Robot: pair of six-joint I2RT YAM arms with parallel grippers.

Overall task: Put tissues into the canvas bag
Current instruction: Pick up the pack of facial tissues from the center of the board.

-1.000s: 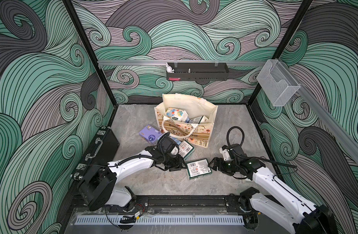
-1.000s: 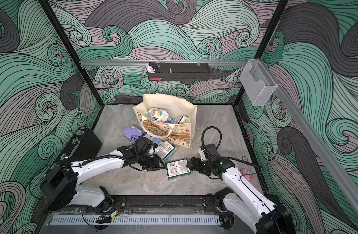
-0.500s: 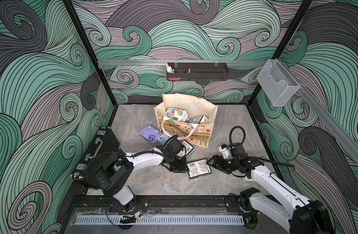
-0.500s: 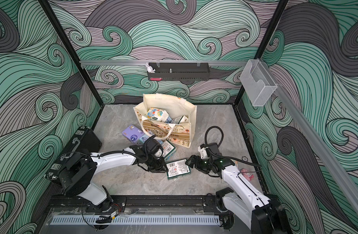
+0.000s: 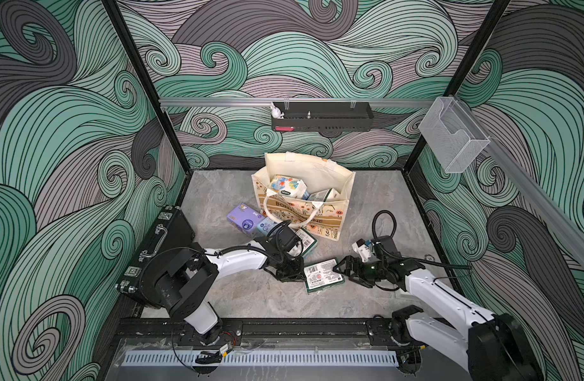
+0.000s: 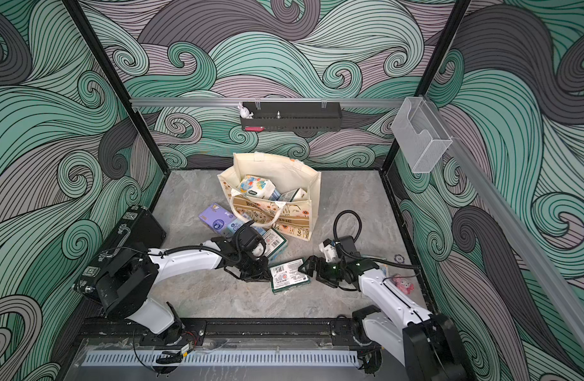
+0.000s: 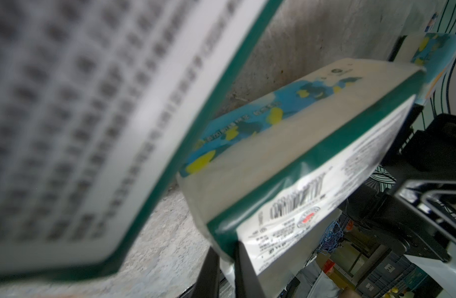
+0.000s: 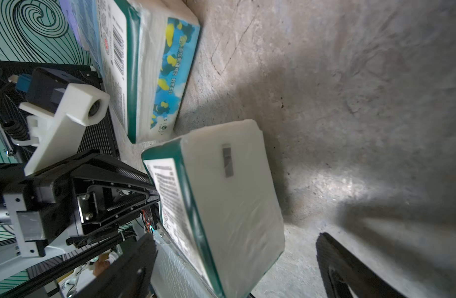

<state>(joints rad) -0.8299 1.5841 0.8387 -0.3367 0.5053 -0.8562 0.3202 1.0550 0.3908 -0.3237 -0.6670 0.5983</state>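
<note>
The cream canvas bag [image 5: 317,216] [image 6: 284,211] stands open at the middle back, and a white elephant pack [image 5: 285,186] shows inside it. A green-white tissue pack [image 5: 322,278] [image 6: 289,280] [image 8: 229,196] lies on the floor in front. My left gripper [image 5: 294,272] [image 7: 225,260] is shut on that pack's wrap at its left corner. The right gripper [image 5: 345,269] [image 8: 242,273] stands open, with a finger on either side of the pack's right end. Another green-white pack [image 5: 305,242] [image 8: 144,72] leans by the bag, beside a purple pack [image 5: 244,219] and a light blue one [image 5: 266,227].
A black hard case [image 5: 165,237] stands against the left wall, close to the left arm's base. A pink plush toy [image 6: 403,284] lies by the right wall. A black shelf [image 5: 320,118] and a wire basket [image 5: 452,138] hang on the walls.
My left gripper came down a little at the floor pack and closed on its corner. My right gripper stayed at the pack's other end and opened wider.
</note>
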